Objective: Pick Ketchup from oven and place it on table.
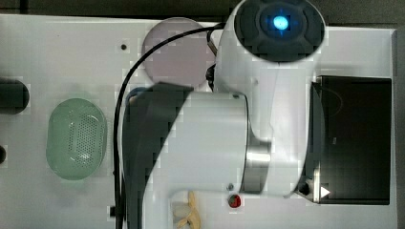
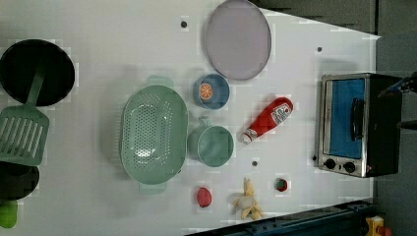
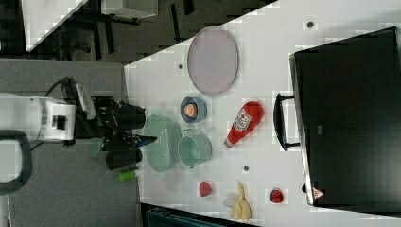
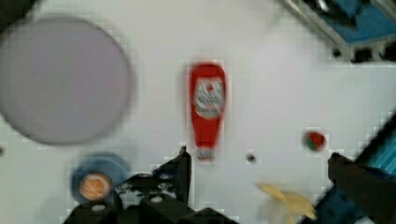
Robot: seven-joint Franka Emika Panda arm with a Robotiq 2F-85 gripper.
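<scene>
The Ketchup [image 2: 268,119], a red bottle with a white cap and label, lies on its side on the white table [image 2: 98,29], apart from the oven [image 2: 356,125]. The oven's blue glass door looks closed. In the right view the Ketchup [image 3: 243,123] lies just off the oven's handle [image 3: 279,120], cap pointing towards the teal mug. My gripper [image 3: 142,132] hangs well away from the table, over its middle. In the wrist view the gripper [image 4: 261,172] is open, its fingers [image 4: 184,165] spread wide, with the Ketchup [image 4: 207,109] beyond them and nothing held. In the top view my arm covers the Ketchup.
A green colander [image 2: 153,132], teal mug [image 2: 212,144], blue bowl holding an orange slice [image 2: 211,91] and grey plate [image 2: 238,39] sit near the bottle. Two strawberries [image 2: 281,185] and a banana [image 2: 248,201] lie by the table edge. A black pan [image 2: 37,71] and green spatula [image 2: 22,132] are far off.
</scene>
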